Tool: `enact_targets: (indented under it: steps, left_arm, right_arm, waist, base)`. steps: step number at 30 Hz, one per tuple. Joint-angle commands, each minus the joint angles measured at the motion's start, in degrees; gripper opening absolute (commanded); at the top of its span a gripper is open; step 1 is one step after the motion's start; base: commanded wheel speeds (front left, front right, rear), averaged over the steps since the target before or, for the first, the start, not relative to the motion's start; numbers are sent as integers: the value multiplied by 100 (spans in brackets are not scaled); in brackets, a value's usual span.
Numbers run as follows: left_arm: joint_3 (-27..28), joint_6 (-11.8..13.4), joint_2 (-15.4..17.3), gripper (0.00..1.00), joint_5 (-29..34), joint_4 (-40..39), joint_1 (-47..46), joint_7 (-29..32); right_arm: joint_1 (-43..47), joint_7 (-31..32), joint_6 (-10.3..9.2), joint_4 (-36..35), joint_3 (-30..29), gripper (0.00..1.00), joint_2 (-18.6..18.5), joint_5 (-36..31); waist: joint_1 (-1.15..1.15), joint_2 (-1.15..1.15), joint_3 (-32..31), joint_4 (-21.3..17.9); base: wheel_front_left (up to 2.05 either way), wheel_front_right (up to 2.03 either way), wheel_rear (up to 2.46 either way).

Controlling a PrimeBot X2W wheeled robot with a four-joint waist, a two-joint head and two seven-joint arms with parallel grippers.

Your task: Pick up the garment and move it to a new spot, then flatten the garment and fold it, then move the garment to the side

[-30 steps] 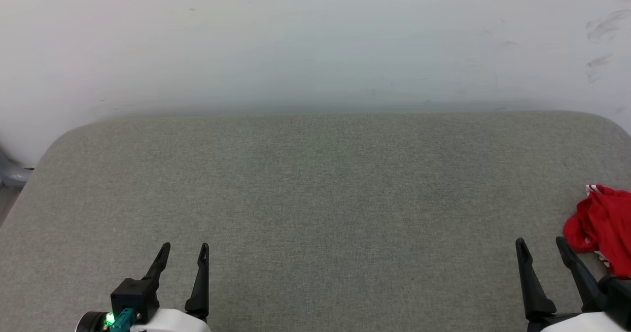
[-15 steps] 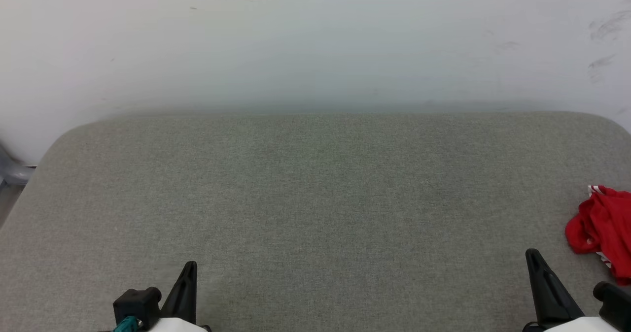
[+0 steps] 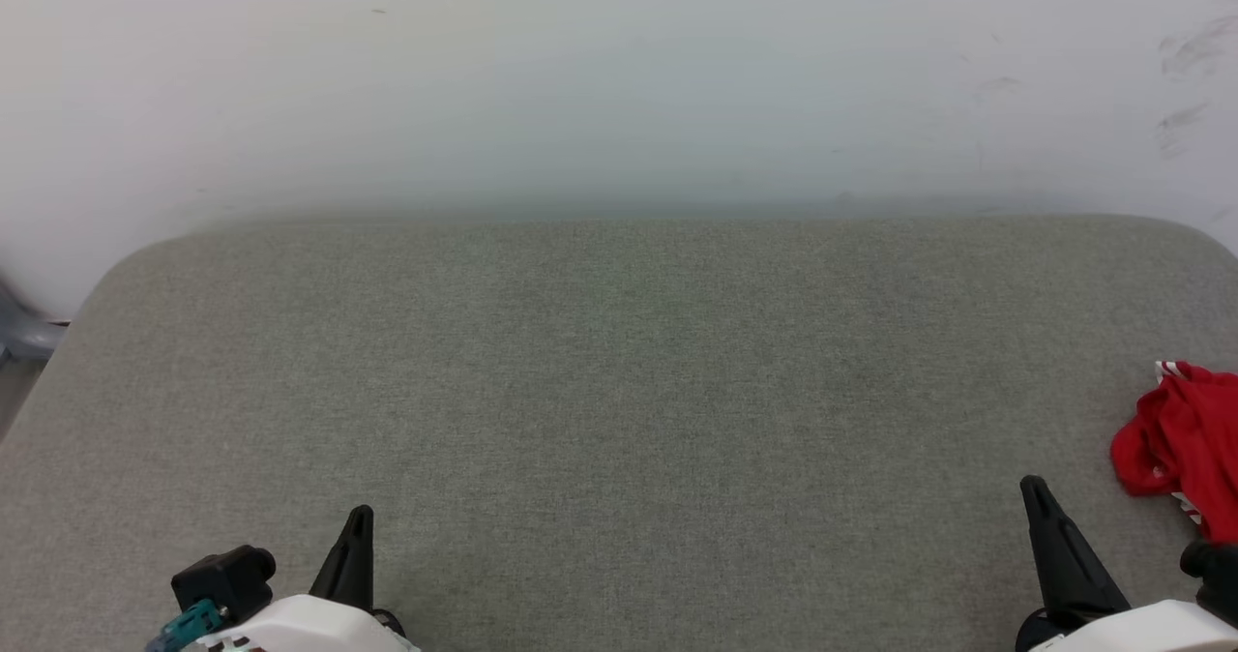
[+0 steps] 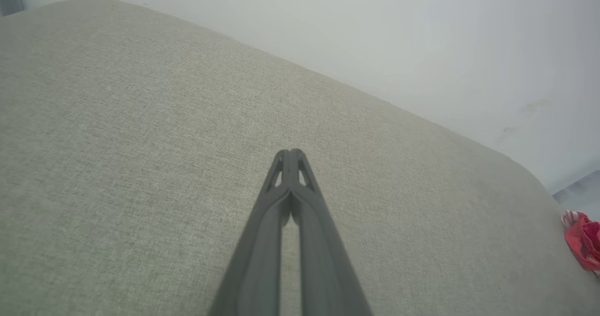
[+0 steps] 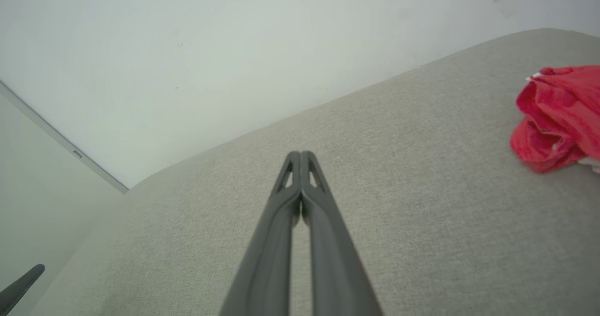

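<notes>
**Operator:** Where's the garment?

**Spotter:** Look to your right. The garment (image 3: 1175,429) lies bunched in a red heap at the right edge of the cushion (image 3: 619,391), partly cut off by the border of the head view. A bit of red-white striped trim shows at its top corner.

**Operator:** And my claws?

**Spotter:** Your left claw (image 3: 359,518) is low on the left, its fingers pressed together tip to tip with nothing between them. Your right claw (image 3: 1036,486) is low on the right and just the same: closed and empty. The garment lies near it, on its right, and they don't touch.

**Operator:** Do the wrist views agree?

**Spotter:** Yes. In your left wrist view the tips meet over bare grey fabric, and the garment is a small red patch at the far right edge. In your right wrist view the tips meet too, and the crumpled garment sits at the upper right, well apart from the fingers.

**Operator:** What's behind it all?

**Spotter:** A pale wall (image 3: 619,81), with a few scuffs at its right.
</notes>
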Motion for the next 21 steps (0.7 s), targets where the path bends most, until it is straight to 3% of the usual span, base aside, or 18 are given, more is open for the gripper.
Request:
enact_targets:
  steps: [1, 21]
  left_arm:
    - [111, -66, -19, 0, -197, -57, -201, 45]
    - [646, -458, -359, 0, -1725, 53, -401, 495]
  right_arm:
    - [-195, 3, -1, -12, 10, 0, -57, 252]
    - [-605, 65, -2, 516, 53, 0, -105, 2117]
  waist:
    - [0, 0, 4, 0]
    - [0, 0, 64, -4]
  base:
    - [0, 0, 0]
    - [0, 0, 0]
